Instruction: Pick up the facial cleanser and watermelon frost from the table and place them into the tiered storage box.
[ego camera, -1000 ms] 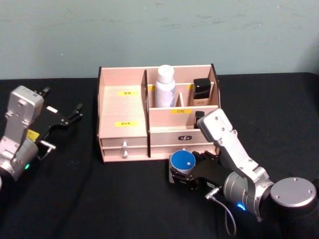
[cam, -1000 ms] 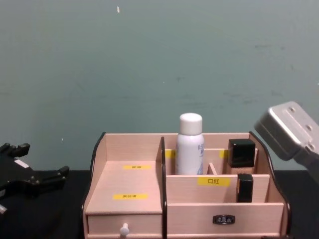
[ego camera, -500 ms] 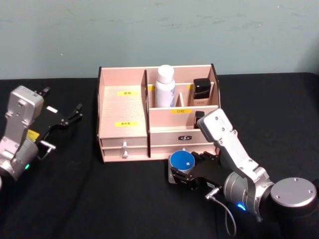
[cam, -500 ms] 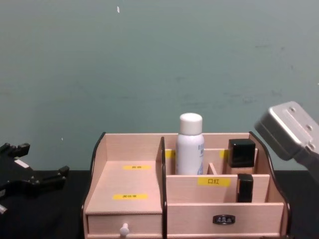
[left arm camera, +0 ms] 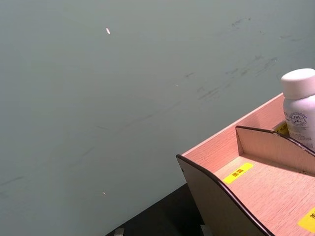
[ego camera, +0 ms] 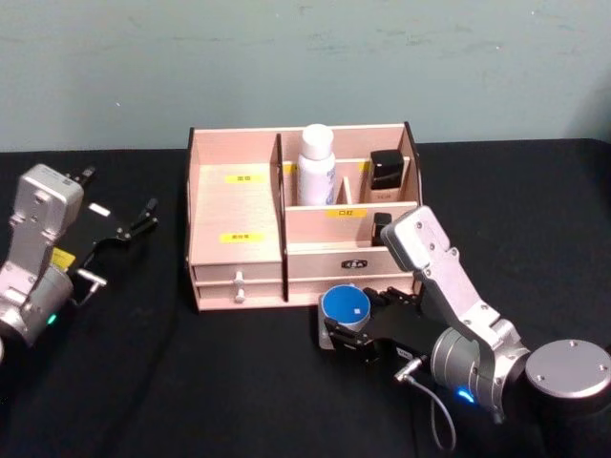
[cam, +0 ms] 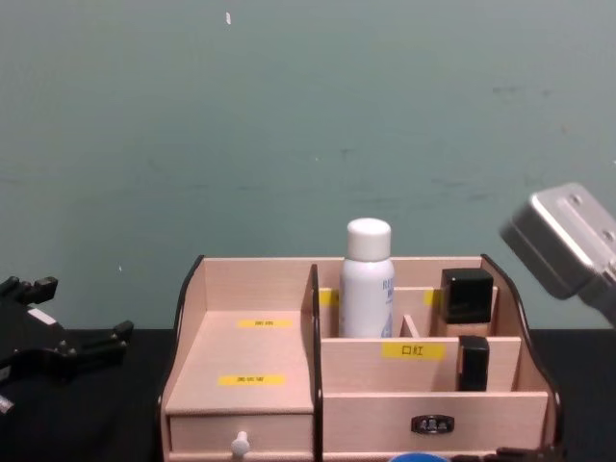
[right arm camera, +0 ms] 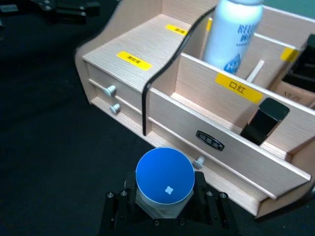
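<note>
A round container with a blue top sits between the fingers of my right gripper, just in front of the small front drawers of the tiered storage box. In the right wrist view, the container is clamped in the right gripper, and its blue top peeks up in the chest view. A white bottle with blue print stands upright in a rear compartment of the box. I cannot tell which of the two is the facial cleanser or the watermelon frost. My left gripper rests open, left of the box.
A black box-shaped item stands in the rear right compartment and a smaller black one in the tier below. The stepped left tier with yellow labels is bare. Black cloth covers the table; a green wall stands behind.
My right gripper with the blue-topped container has shifted slightly left and upward, so the blue top now shows at the bottom of the chest view. The left arm has not moved.
</note>
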